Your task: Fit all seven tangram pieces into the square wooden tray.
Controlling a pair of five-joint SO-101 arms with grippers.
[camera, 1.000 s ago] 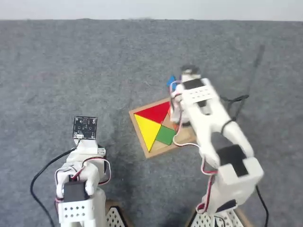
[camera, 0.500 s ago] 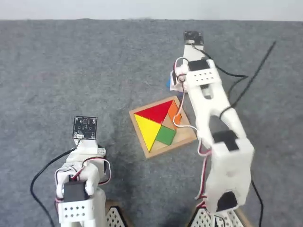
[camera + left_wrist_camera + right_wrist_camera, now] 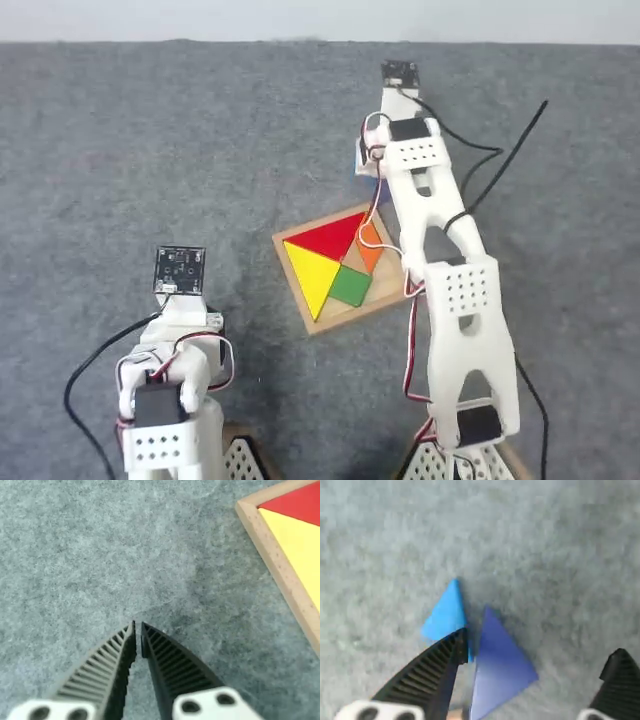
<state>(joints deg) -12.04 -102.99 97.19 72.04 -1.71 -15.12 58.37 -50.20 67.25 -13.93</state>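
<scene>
The square wooden tray (image 3: 322,322) lies mid-table and holds a red triangle (image 3: 330,237), a yellow triangle (image 3: 313,278), a green square (image 3: 350,287) and an orange piece (image 3: 370,246). Beyond the tray's far corner, the right arm (image 3: 420,170) stretches over a bit of blue piece (image 3: 360,166). In the right wrist view, my right gripper (image 3: 541,642) is open over a dark blue triangle (image 3: 500,662), with a light blue piece (image 3: 447,615) just outside one finger (image 3: 435,677). My left gripper (image 3: 137,626) is shut and empty above the carpet, near the tray's edge (image 3: 272,565).
Grey carpet (image 3: 150,140) covers the whole table, with wide bare room left of the tray. The left arm (image 3: 175,370) sits folded at the near left. Black cables (image 3: 505,140) trail beside the right arm.
The right arm has stretched away from the tray toward the blue pieces at the far side, uncovering the orange piece in the tray. The left arm has not moved.
</scene>
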